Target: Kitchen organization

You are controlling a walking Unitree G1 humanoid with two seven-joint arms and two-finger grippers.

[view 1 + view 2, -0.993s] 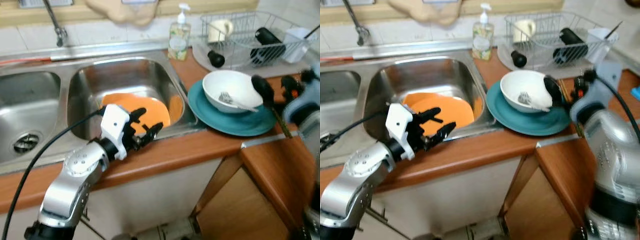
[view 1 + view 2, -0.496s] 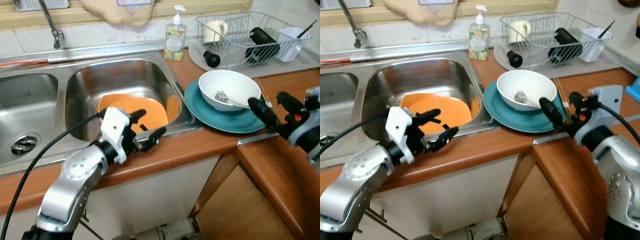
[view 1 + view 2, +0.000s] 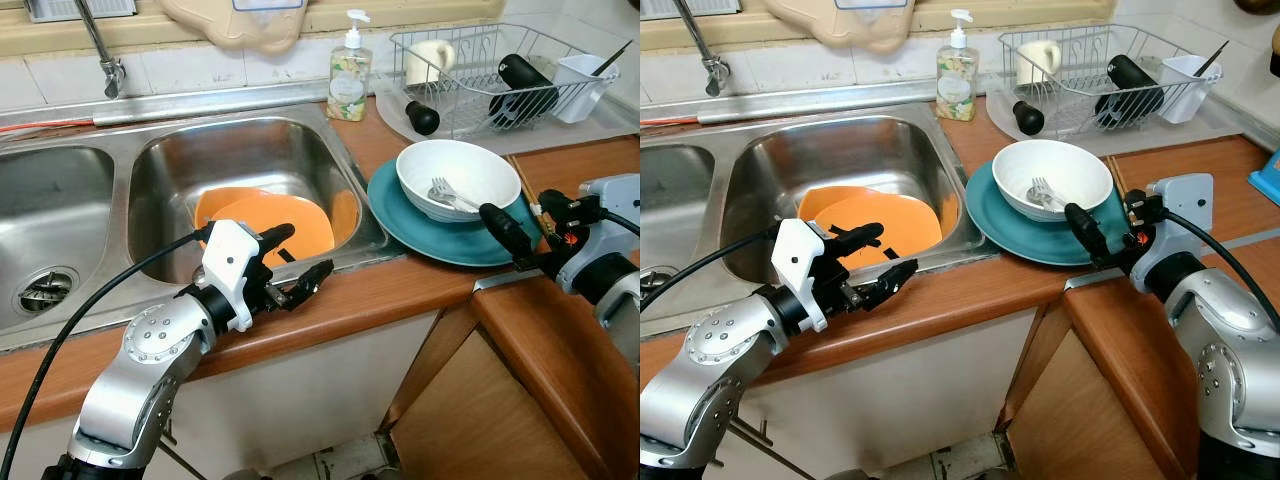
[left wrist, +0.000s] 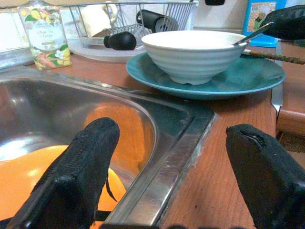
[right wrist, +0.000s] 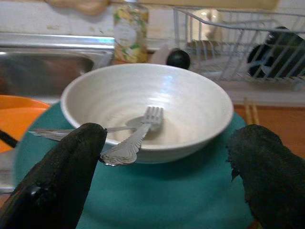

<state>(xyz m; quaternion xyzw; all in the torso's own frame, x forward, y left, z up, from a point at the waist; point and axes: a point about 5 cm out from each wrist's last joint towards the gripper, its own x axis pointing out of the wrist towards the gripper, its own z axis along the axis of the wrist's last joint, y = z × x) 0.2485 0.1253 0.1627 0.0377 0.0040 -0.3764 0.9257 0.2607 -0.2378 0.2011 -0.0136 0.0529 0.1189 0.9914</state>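
Black left fingers point(image 3: 285, 262) wide over sink rim point(image 3: 352, 263); right fingers point(image 5: 157, 183) wide, facing white bowl point(image 5: 147, 109).

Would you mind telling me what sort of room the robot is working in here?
Most likely a home kitchen: a double steel sink set in a wooden counter, a wire dish rack holding washed items, and a soap dispenser beside the rack.

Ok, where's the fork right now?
The fork lies inside the white bowl, which sits on the teal plate on the counter right of the sink, just ahead of the right gripper.
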